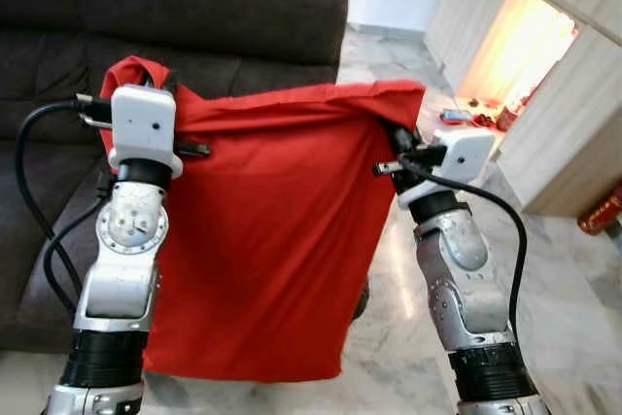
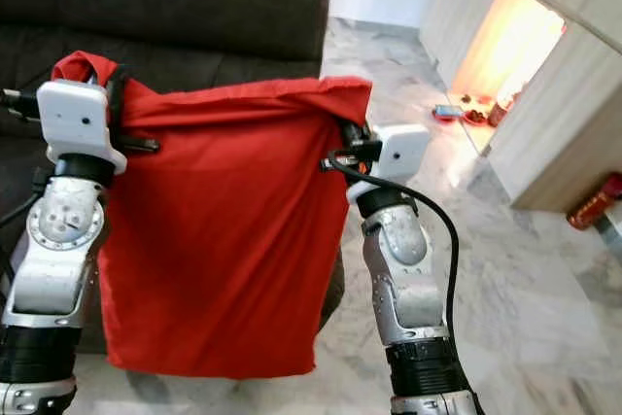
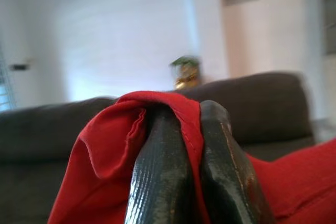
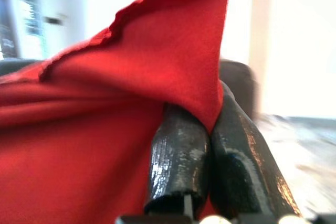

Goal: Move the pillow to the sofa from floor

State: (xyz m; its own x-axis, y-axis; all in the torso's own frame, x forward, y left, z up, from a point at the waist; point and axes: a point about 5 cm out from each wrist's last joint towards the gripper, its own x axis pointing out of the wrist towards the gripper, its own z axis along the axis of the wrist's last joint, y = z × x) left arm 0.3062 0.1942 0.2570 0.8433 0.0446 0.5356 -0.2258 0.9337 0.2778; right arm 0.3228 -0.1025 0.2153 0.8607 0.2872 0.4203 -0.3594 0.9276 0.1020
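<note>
A flat red pillow [image 1: 262,240] hangs in the air between my two arms, in front of the dark grey sofa [image 1: 214,17]. My left gripper [image 1: 160,80] is shut on its upper left corner, and red cloth is pinched between the black fingers [image 3: 157,166] in the left wrist view. My right gripper [image 1: 397,138] is shut on the upper right corner, where cloth folds over its fingers [image 4: 178,161]. The pillow's lower edge [image 1: 243,371] hangs near the floor, level with the sofa's front.
The sofa fills the left and back of the view. Pale marble floor [image 1: 573,308] stretches to the right. A light wooden cabinet [image 1: 573,123] with a lit niche stands at the right, and small items [image 1: 466,114] lie on the floor by it.
</note>
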